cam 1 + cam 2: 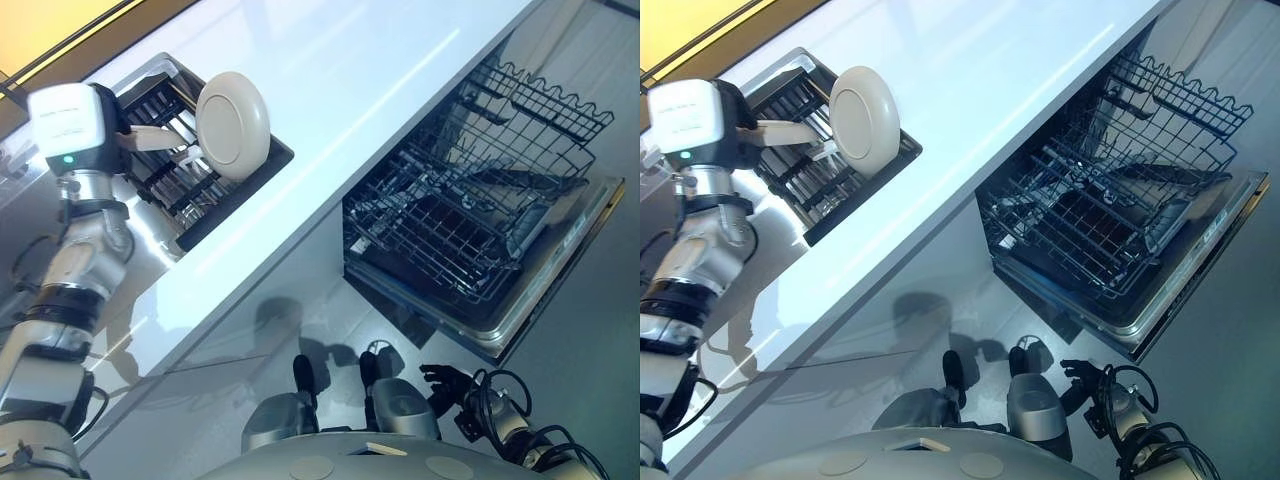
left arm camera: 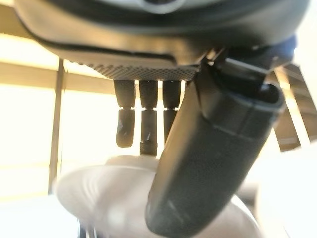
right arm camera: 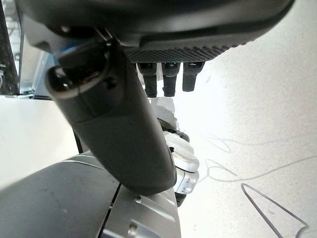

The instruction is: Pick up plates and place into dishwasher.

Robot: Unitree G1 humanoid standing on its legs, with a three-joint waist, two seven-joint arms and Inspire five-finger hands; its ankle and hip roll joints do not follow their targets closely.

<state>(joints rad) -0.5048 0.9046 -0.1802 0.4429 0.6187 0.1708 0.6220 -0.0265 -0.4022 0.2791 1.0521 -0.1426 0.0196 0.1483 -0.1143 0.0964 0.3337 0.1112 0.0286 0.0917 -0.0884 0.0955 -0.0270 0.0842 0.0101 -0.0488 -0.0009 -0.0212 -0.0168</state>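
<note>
A round white plate [image 1: 233, 125] stands on edge above the black dish rack [image 1: 190, 185] at the left end of the counter. My left hand [image 1: 150, 138] is shut on the plate's rim, thumb on one face and fingers [image 2: 143, 124] behind the plate [image 2: 109, 188]. The dishwasher [image 1: 545, 290] stands open under the counter at the right, its dark wire lower rack [image 1: 450, 240] pulled out and its upper rack [image 1: 545, 105] above that. Down by my side at the lower right, far from the plate, my right hand [image 1: 445, 380] hangs with its fingers [image 3: 168, 82] relaxed, holding nothing.
A long white counter [image 1: 350, 110] runs between the dish rack and the dishwasher. Its front edge runs along the top of the dishwasher's opening. The dishwasher door [image 1: 590, 215] lies folded down over the grey floor [image 1: 600, 350].
</note>
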